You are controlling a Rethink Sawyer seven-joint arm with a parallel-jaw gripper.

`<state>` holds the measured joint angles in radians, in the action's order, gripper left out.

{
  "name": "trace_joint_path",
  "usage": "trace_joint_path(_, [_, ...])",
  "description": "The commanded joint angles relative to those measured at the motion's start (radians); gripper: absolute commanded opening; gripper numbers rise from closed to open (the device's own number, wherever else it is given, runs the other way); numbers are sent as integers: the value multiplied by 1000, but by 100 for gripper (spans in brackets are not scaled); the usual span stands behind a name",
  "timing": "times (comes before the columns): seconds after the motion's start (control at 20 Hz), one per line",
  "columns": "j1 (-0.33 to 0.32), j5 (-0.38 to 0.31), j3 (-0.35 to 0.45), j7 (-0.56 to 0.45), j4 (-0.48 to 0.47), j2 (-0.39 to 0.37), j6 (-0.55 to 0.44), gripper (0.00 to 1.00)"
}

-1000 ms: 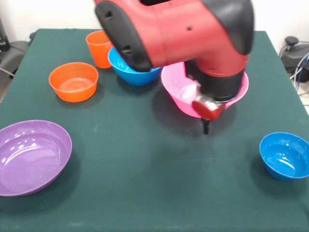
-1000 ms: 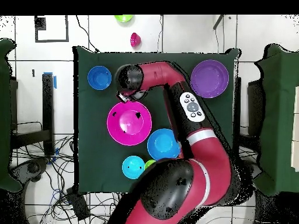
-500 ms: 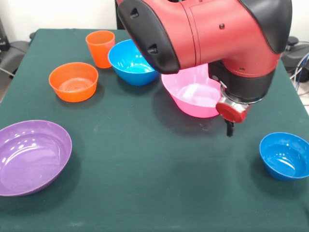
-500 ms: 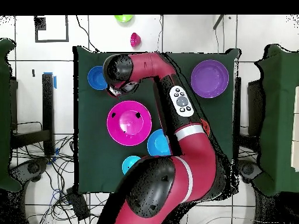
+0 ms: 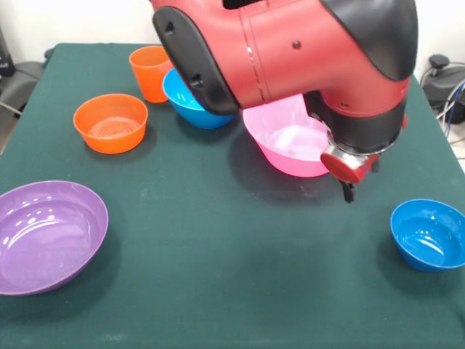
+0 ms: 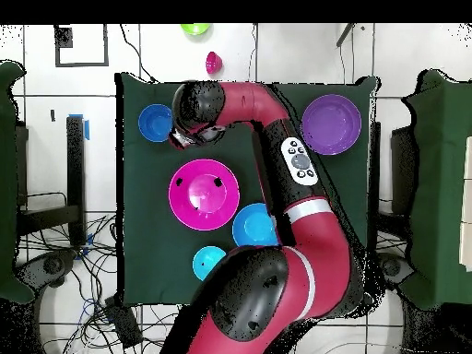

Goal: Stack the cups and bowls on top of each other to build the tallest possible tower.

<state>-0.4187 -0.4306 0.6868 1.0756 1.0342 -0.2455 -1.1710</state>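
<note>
My gripper (image 5: 349, 192) hangs low over the green cloth, between the huge pink bowl (image 5: 290, 145) and a small blue bowl (image 5: 429, 234); nothing shows in it. In the overhead view the gripper (image 6: 185, 139) sits beside that small blue bowl (image 6: 155, 123), above the pink bowl (image 6: 204, 194). The orange cup (image 5: 149, 73) stands upright next to the large blue bowl (image 5: 187, 98), with the orange bowl (image 5: 110, 122) nearby. The purple bowl (image 5: 47, 236) lies at the near left. A second small blue bowl (image 6: 208, 264) shows overhead. The light green cup is hidden.
The red arm (image 5: 290, 58) covers the table's far side in the front view and much of the overhead view. A lime green bowl (image 6: 194, 29) and a small reddish bowl (image 6: 212, 63) lie on the floor beyond the table edge.
The gripper has moved from in front of the pink bowl sideways toward the small blue bowl, then held about there. The arm's upper body has swung. No bowl or cup has moved.
</note>
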Motion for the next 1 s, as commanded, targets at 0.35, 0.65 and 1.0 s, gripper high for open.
trace_joint_path(0.35, [9, 120, -109, 231, 196, -165, -73, 100])
trace_joint_path(0.65, [19, 76, -137, 154, 185, -181, -4, 100])
trace_joint_path(1.0, [-37, -78, -71, -82, 232, -189, 301, 100])
